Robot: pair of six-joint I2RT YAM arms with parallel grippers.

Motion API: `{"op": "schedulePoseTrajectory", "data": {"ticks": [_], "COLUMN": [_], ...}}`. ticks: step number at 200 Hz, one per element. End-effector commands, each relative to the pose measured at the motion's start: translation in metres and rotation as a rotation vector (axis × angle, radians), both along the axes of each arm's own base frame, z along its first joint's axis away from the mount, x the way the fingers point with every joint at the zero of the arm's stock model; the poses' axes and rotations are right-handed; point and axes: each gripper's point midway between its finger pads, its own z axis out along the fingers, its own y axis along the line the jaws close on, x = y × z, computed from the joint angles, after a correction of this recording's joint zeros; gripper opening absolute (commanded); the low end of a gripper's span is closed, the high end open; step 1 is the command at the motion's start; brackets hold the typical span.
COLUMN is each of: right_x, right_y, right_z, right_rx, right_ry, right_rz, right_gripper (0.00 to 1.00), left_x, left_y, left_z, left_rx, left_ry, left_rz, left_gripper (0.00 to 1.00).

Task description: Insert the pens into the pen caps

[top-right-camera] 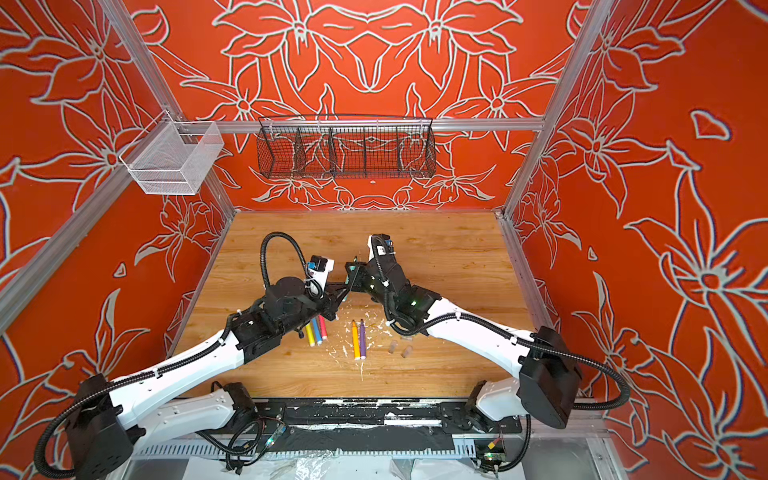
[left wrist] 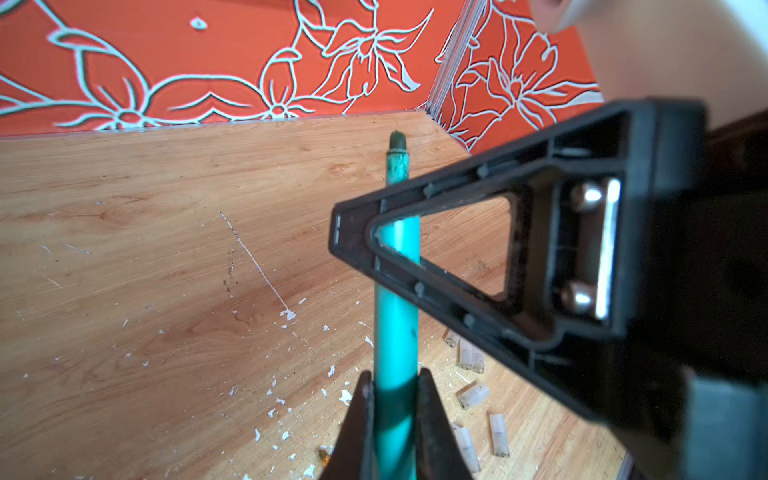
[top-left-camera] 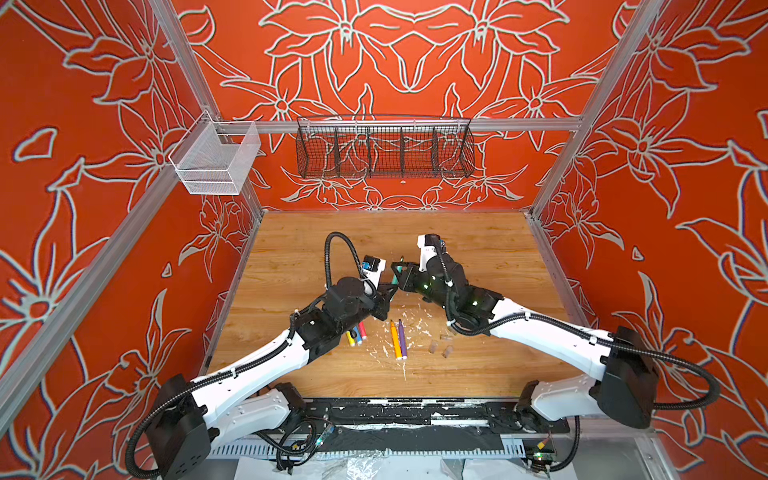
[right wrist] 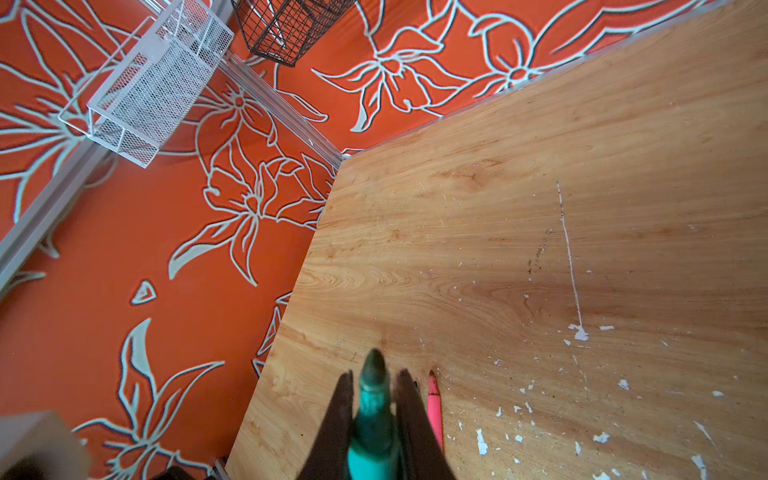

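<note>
teal pen (left wrist: 395, 345) | right fingers (right wrist: 337, 415) clamp near tip — left fingers (left wrist: 358, 428) grip barrel

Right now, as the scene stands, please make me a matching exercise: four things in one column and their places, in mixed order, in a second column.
Things
1. teal pen
2. orange pen
3. pink pen
4. clear caps

Places
A. lying next to the purple pen
B. gripped by both the left gripper and the right gripper
C. lying next to the blue pen
D. on the table, apart from all the pens

Pairs: 1-B, 2-A, 3-C, 4-D
</note>
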Motion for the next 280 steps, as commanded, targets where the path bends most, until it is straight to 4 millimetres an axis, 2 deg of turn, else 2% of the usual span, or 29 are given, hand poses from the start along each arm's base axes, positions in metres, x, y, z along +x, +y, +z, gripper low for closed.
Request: {"op": "schedulePoseTrajectory", "data": {"ticks": [1, 13, 32, 82, 134, 142, 153, 167, 198, 217, 280], "right_x": [-0.007, -0.013, -0.021, -0.027, -0.025, -0.025, -0.026, -0.028, -0.037, -0.045, -0.084], "right_y": [0.009, 0.012, 0.013, 0.015, 0.008, 0.006, 0.003, -0.004, -0.025, -0.044, -0.107], "right_z": [0.012, 0.014, 0.017, 0.023, 0.021, 0.022, 0.022, 0.022, 0.023, 0.013, -0.052], "right_rx": [0.047, 0.06, 0.065, 0.059, 0.035, 0.033, 0.026, 0.019, -0.061, -0.164, -0.418], "right_ry": [0.003, -0.004, -0.018, -0.041, -0.047, -0.051, -0.057, -0.061, -0.067, -0.028, 0.144], "right_rz": [0.003, 0.015, 0.02, 0.025, -0.003, -0.008, -0.013, -0.025, -0.032, -0.042, -0.079], "right_gripper": [0.0, 0.0, 0.0, 0.0, 0.0, 0.0, 0.08, 0.21, 0.4, 0.41, 0.43], "left_x": [-0.003, -0.003, -0.002, -0.002, 0.0, 0.001, 0.002, 0.004, 0.011, 0.015, 0.02], "left_y": [-0.004, -0.002, 0.0, -0.002, -0.003, -0.003, -0.002, -0.002, 0.01, 0.018, 0.023], "left_z": [0.017, 0.015, 0.015, 0.015, 0.014, 0.011, 0.011, 0.009, 0.004, 0.002, -0.014], "left_rx": [-0.04, -0.041, -0.037, -0.033, -0.027, -0.022, -0.02, -0.016, -0.02, -0.021, 0.0], "left_ry": [-0.065, -0.068, -0.069, -0.063, -0.059, -0.053, -0.05, -0.043, -0.06, -0.075, -0.104], "left_rz": [-0.031, -0.024, -0.013, -0.02, -0.017, -0.013, -0.004, 0.001, 0.081, 0.119, 0.139], "left_gripper": [0.27, 0.33, 0.37, 0.35, 0.0, 0.0, 0.0, 0.0, 0.0, 0.0, 0.0]}}
